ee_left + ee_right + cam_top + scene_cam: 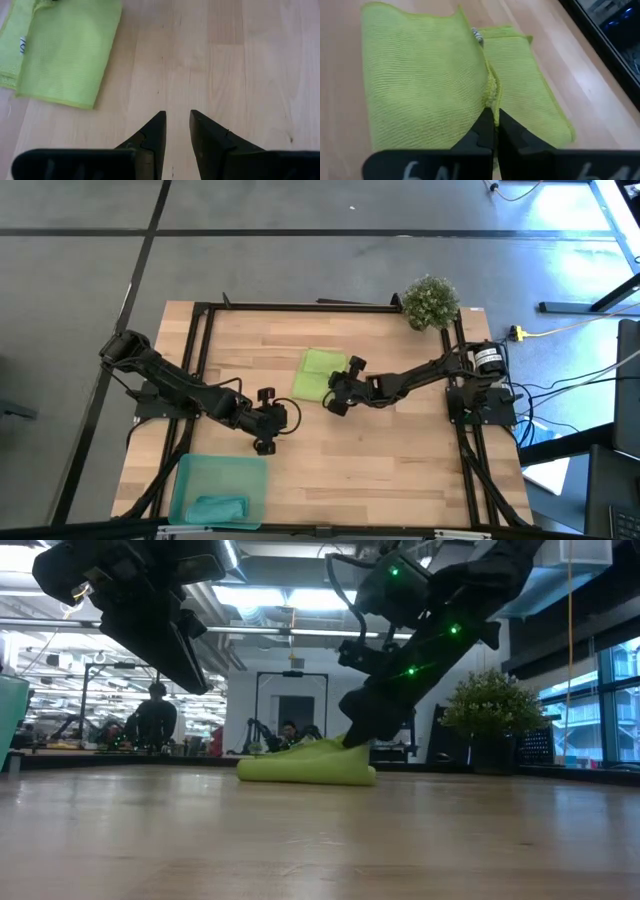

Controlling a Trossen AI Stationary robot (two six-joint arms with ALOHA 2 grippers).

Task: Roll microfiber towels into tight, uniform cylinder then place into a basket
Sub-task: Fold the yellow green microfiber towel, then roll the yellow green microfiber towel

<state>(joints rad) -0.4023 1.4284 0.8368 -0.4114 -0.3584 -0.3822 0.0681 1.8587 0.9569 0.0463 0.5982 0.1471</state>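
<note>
**Lime towel pinched at its edge, teal towel in the basket**

Pale wood tabletop (400, 450) inside a black frame fills my overhead view, with a potted plant (431, 302) at its far right corner. From my console I read 2 arms at mid-table. My right gripper (493, 125) has its fingers pressed together on a raised fold of the lime towel (317, 374), pinching that edge; in the low view the towel's near side lies as a soft roll on the wood while the pinched part is lifted slightly. My left gripper (176, 131) hovers over bare wood near the towel and apart from it, its fingers standing narrowly apart with nothing between them. At the table's near left corner sits the basket (190, 476), and I see the teal towel (218, 507) lying bunched inside it. Beyond the table, the low view shows 2 people seated in the room.
</note>
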